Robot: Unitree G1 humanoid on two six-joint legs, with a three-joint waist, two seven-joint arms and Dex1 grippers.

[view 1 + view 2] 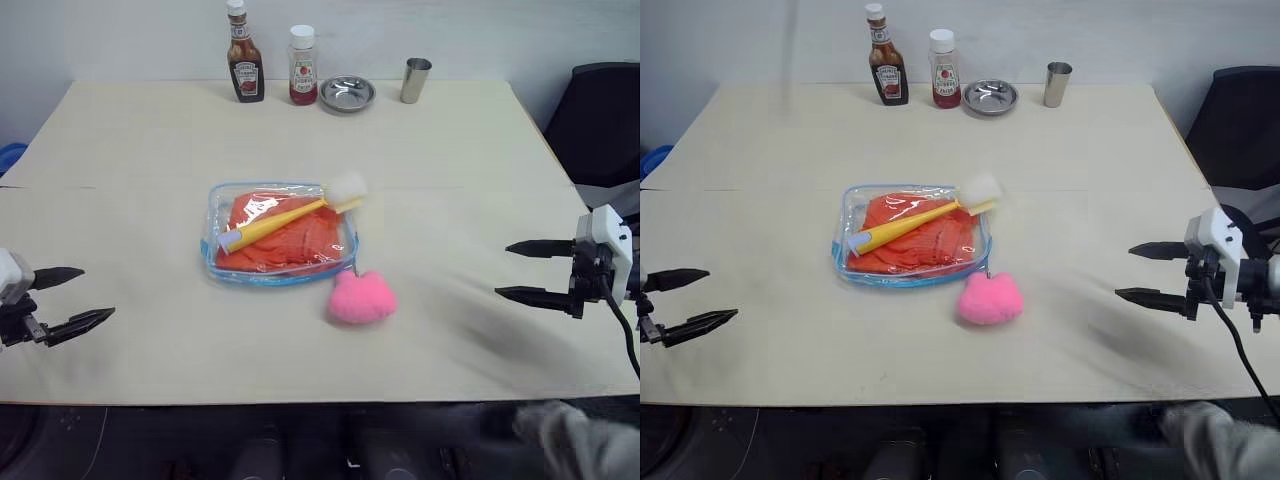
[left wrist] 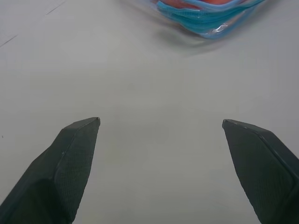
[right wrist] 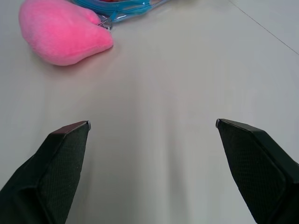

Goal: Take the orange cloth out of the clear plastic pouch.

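Note:
The clear plastic pouch [image 1: 279, 236] with light blue edging lies flat at the middle of the table. Inside it sits the orange cloth [image 1: 285, 240], wrinkled and filling most of the pouch. A yellow-handled brush [image 1: 290, 215] with a white head rests across the pouch's top. My left gripper [image 1: 88, 297] hovers open over the table's near left, well away from the pouch. My right gripper [image 1: 508, 270] hovers open at the near right, its fingers pointing toward the middle. The pouch's blue edge [image 2: 210, 18] shows ahead of the left fingers.
A pink plush [image 1: 361, 298] lies just in front of the pouch's near right corner, attached at its zipper. Two sauce bottles [image 1: 244, 55], a metal dish [image 1: 347, 93] and a metal cup [image 1: 415, 80] stand along the far edge. A dark chair [image 1: 600, 120] is at the right.

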